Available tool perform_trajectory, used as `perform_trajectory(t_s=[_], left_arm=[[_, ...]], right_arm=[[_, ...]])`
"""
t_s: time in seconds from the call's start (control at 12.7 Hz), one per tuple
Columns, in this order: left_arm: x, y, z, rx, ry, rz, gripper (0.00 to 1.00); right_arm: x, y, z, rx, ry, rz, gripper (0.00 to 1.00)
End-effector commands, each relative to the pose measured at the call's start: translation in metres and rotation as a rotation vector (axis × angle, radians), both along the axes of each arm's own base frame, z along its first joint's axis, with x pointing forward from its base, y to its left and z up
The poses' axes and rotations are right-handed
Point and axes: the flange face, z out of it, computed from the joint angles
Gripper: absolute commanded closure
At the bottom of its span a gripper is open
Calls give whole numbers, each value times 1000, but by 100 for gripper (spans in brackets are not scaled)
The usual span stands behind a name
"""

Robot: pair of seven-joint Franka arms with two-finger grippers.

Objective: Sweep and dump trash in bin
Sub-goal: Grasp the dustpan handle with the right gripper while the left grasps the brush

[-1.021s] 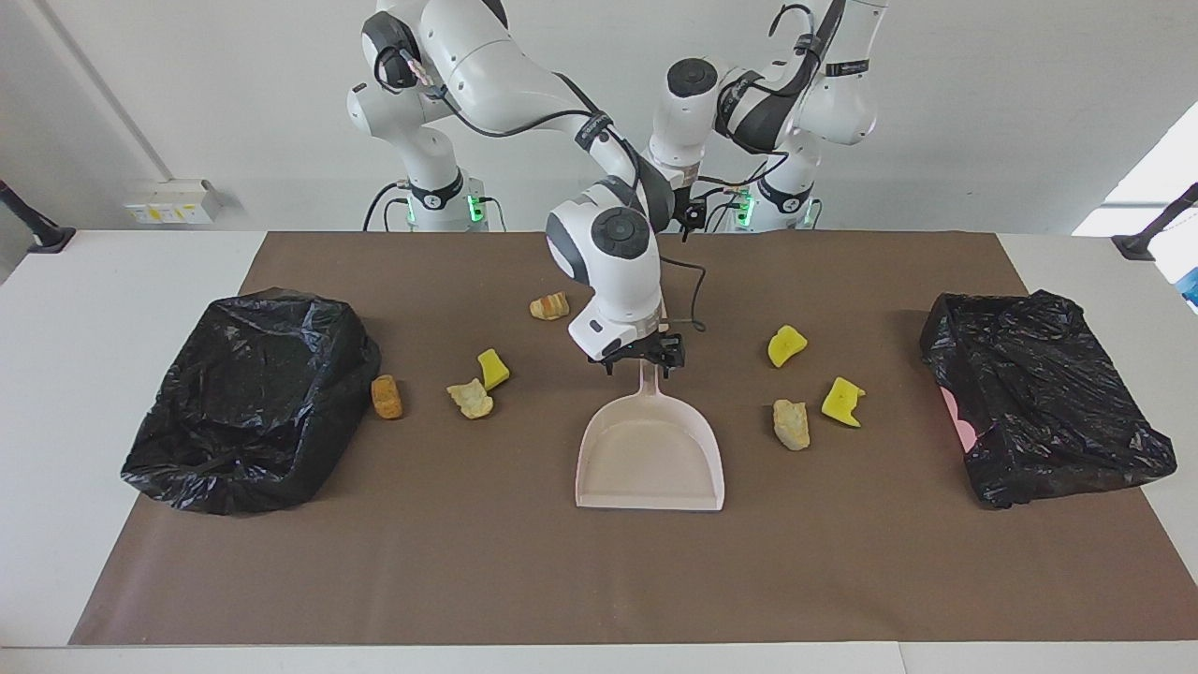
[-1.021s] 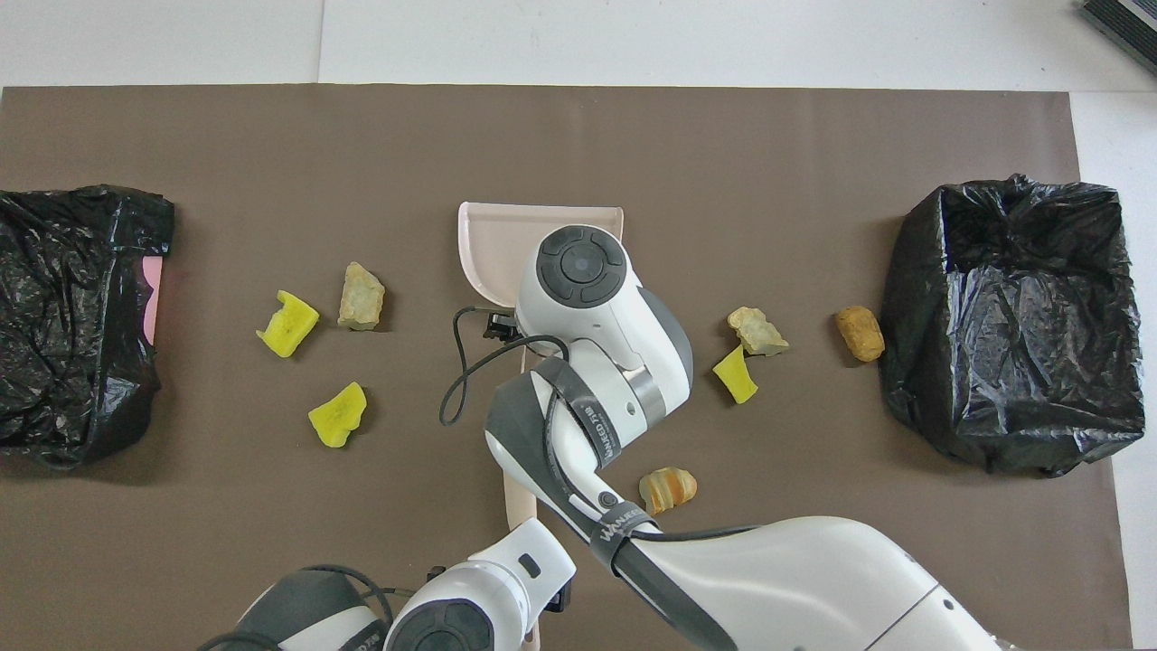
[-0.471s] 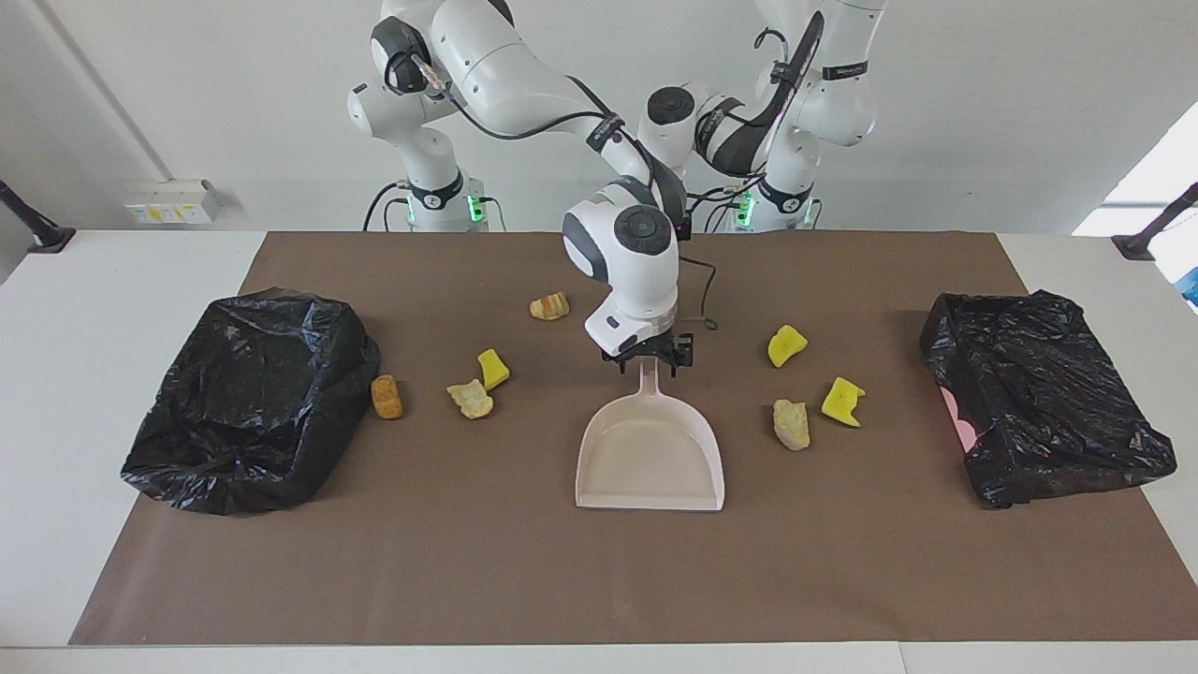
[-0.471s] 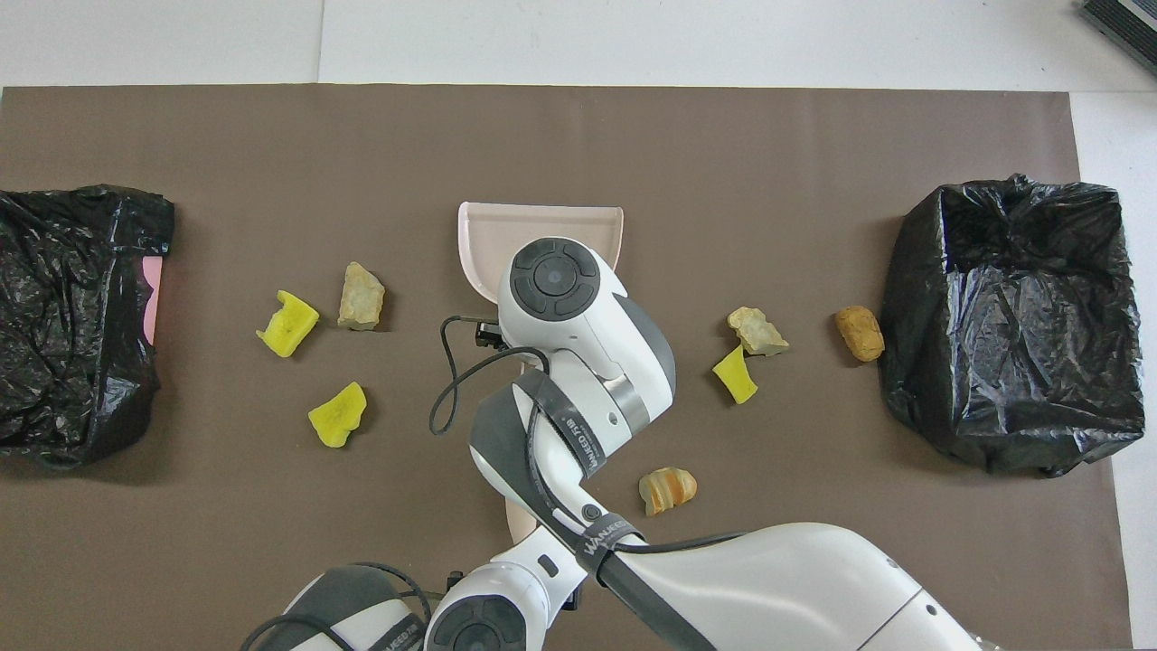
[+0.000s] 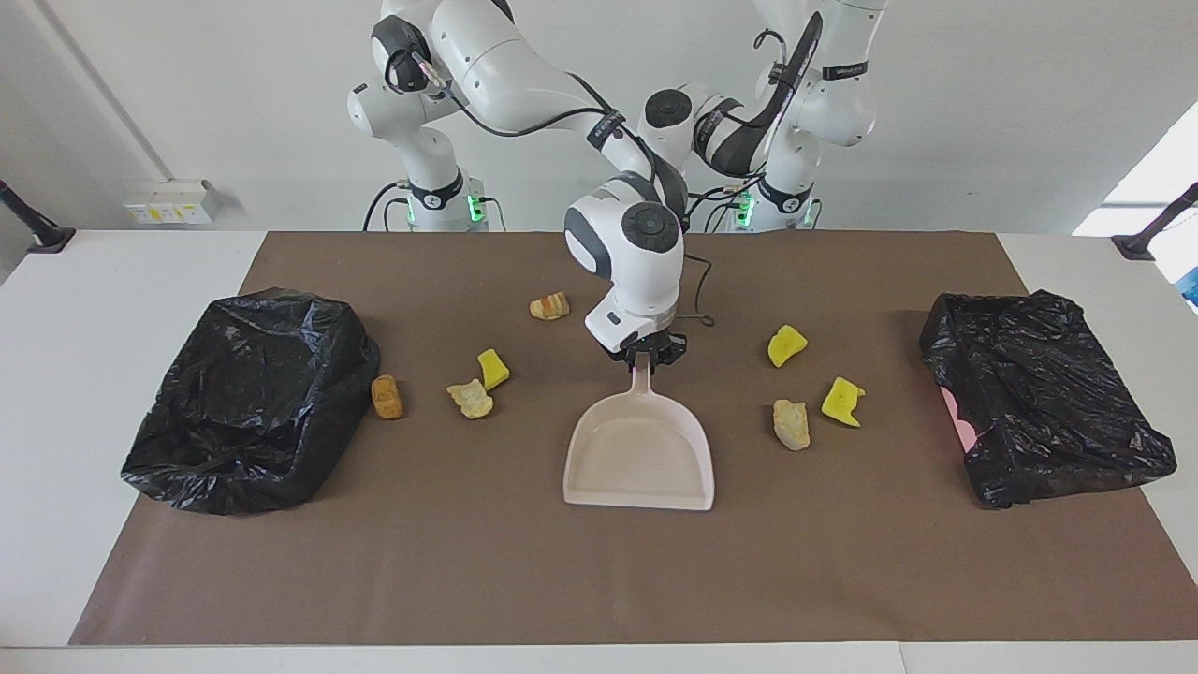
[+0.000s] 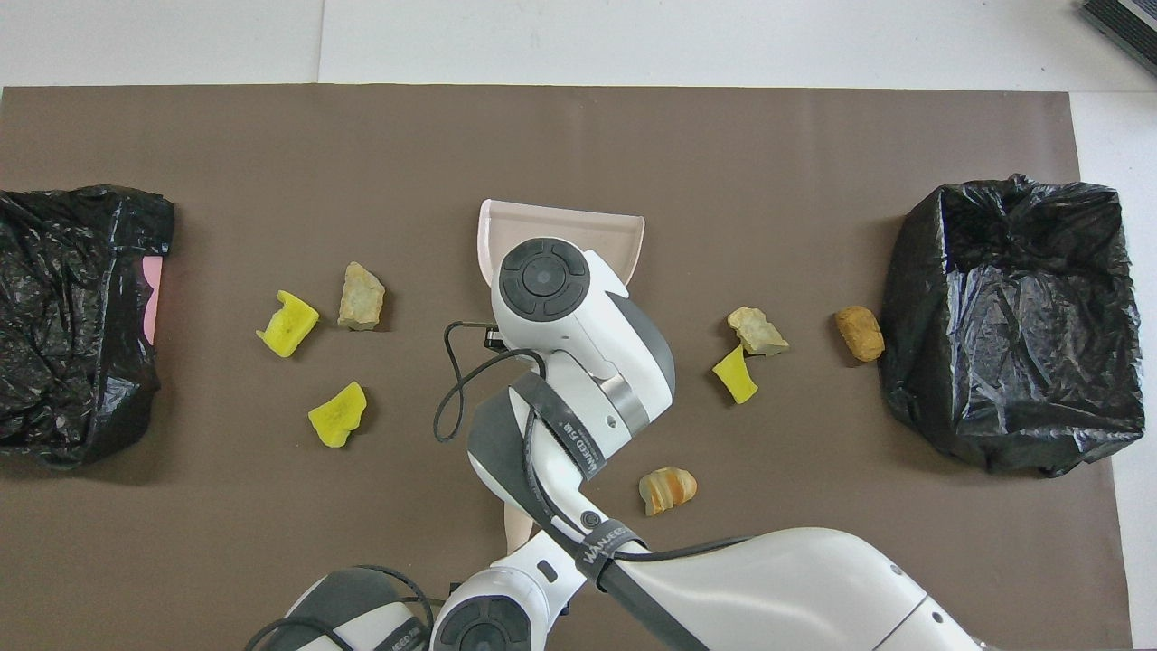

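A pale dustpan [image 5: 639, 451] at mid-table is pinched by its handle in the right gripper [image 5: 644, 358], the left gripper's closed fingers are hidden, and seven trash [image 5: 791, 423] chunks are scattered between two black-lined bins [image 5: 248, 398].

We see a white bench [image 5: 94, 374] with a broad brown mat [image 5: 599, 580] laid over most of it, leaving bare white strips at three and nine o'clock in the facing view. On the pale wall at about ten o'clock sits a small white outlet box [image 5: 173, 200]. A black stand [image 5: 37, 232] is at the bench's ten o'clock corner, and a second black stand [image 5: 1153, 229] at two o'clock.
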Motion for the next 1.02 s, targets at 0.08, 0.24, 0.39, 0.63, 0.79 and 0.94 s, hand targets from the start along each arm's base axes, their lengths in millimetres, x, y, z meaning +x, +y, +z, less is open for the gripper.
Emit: perform_trajectory(t_s=[0.08,0.24,0.39,0.63,0.79,0.94], left_arm=[[1,1,17,7,29,-4,100],[2,10,29,26,52,1,100],[9,37,53,50,83,28,100],[17,87,84,96,152,81,100],[30,129,103,94,190,116,100],[58,172,121,82,216,166,100]], right_arm=[[-2,-3,14,-16,-10,-13,96],[-1,-4,16,-16,-15,-12,100],[3,-9,21,-7,-25,-7,100],[11,-28,40,-4,-38,61,100],[20,-57,68,7,-38,187,100],[24,-91,92,11,-19,416,100]])
